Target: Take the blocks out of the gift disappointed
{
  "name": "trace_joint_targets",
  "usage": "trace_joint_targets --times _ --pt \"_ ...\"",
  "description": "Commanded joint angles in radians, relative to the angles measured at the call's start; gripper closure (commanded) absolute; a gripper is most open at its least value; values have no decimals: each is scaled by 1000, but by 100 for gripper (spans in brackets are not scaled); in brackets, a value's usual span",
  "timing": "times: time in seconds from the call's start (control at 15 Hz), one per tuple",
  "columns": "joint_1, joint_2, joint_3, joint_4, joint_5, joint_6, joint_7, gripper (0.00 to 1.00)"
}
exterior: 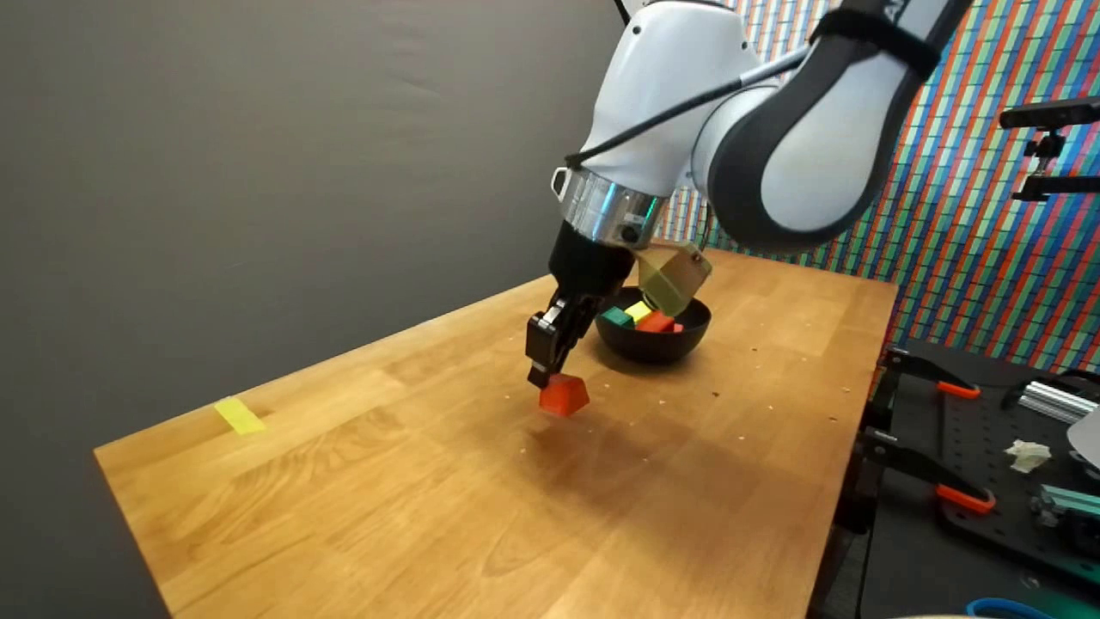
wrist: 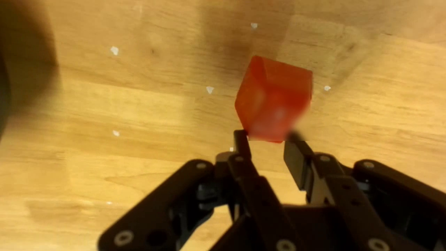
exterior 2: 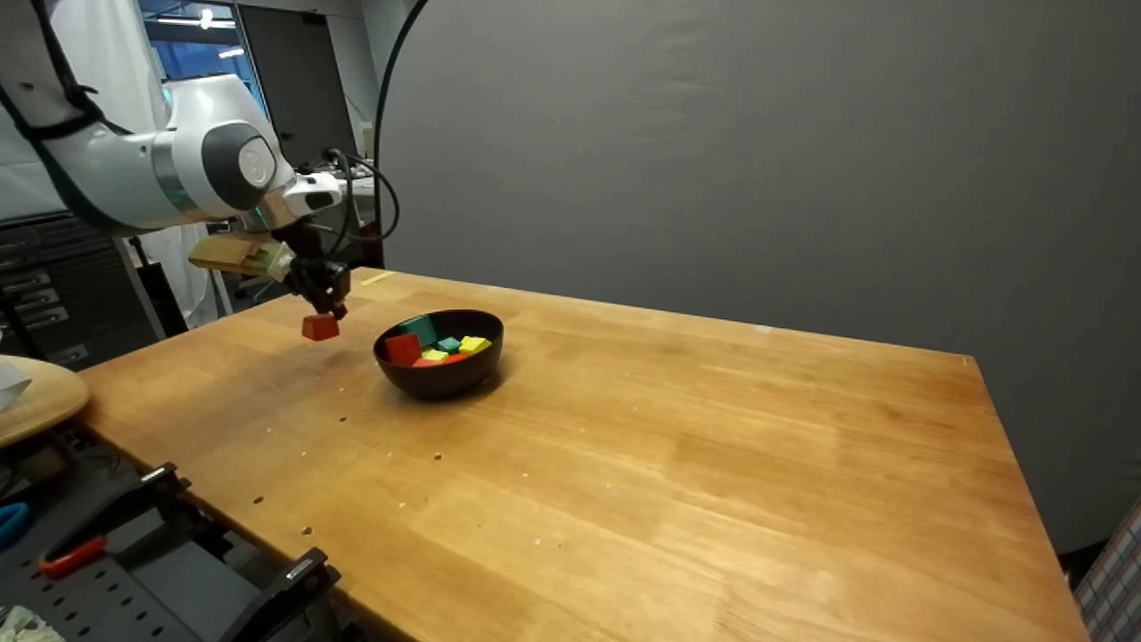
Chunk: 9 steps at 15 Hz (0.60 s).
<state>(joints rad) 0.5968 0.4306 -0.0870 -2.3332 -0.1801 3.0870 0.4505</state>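
My gripper is opening on a red-orange block, its near end between the fingertips. The block also shows in both exterior views, a little above the table and beside the black bowl. The round black bowl stands upright on the table. It holds several blocks: green, yellow and red. In the wrist view only a dark edge of the bowl shows at the far left.
The wooden table has a flat yellow tape strip near its edge. A grey wall sheet stands behind it. Clamps with orange tips and a black side bench lie beyond the table's edge.
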Motion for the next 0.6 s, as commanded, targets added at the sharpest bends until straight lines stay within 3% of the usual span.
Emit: trace_joint_targets --times 0.0,0.33,0.53 --pt "244 83 -274 120 -185 30 134 38" --pt "412 -29 -518 141 -208 -125 140 1" --pt "381 -140 -582 125 -237 -387 104 0"
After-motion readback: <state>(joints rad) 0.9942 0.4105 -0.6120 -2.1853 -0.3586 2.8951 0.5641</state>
